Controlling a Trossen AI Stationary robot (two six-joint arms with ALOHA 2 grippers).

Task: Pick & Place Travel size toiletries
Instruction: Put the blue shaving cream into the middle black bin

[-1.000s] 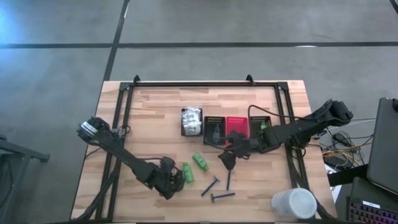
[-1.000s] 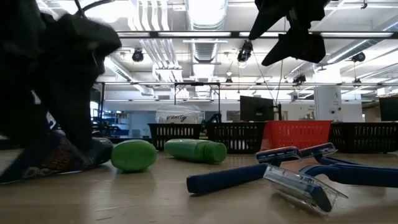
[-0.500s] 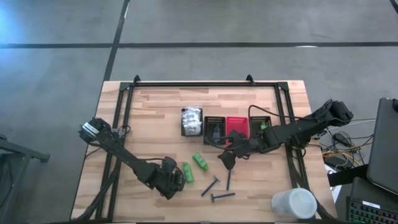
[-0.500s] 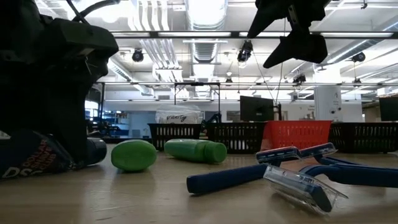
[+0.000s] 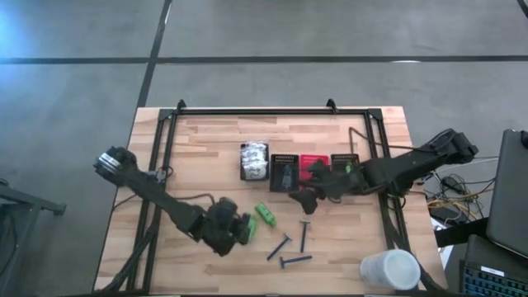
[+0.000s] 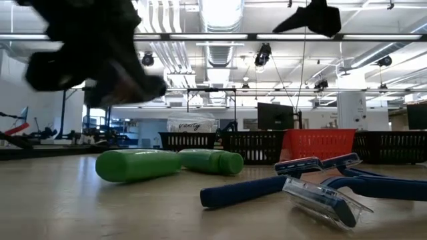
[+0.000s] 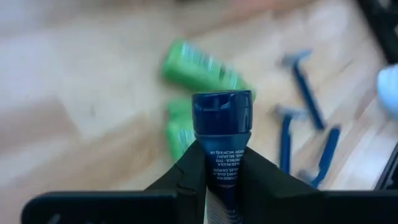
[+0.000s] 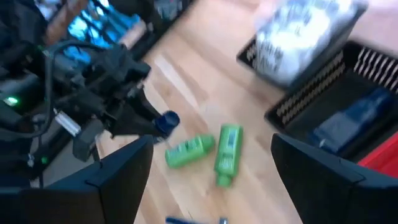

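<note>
Left end effector [image 7: 224,180] clamped on a small dark blue tube [image 7: 222,134], cap end poking out past the fingers, lifted off the tabletop [image 5: 206,148] near the front edge, left of centre. Same tube visible from the right wrist view [image 8: 165,122], held in the left end effector [image 8: 152,124].

Two green bottles [image 5: 265,214] on their sides just beside the left end effector [image 5: 227,231], toward the front edge; neither touching it. In the low view both green bottles [image 6: 137,165] flat on the wood.

Three blue razors [image 5: 294,261] lying near the front edge, right of the bottles, close together; one [image 5: 278,246] angled, one [image 5: 303,234] roughly straight toward the front edge.

Right end effector [image 5: 309,198] raised over the middle of the tabletop, fingers wide apart, gripping nothing, just in front of the row of mesh bins [image 5: 285,172]. White crinkly packets [image 5: 254,158] piled in the leftmost bin; dark item in the black bin beside it; red bin [image 5: 313,165] next along.

Large white cup [image 5: 389,269] at the front right corner.
</note>
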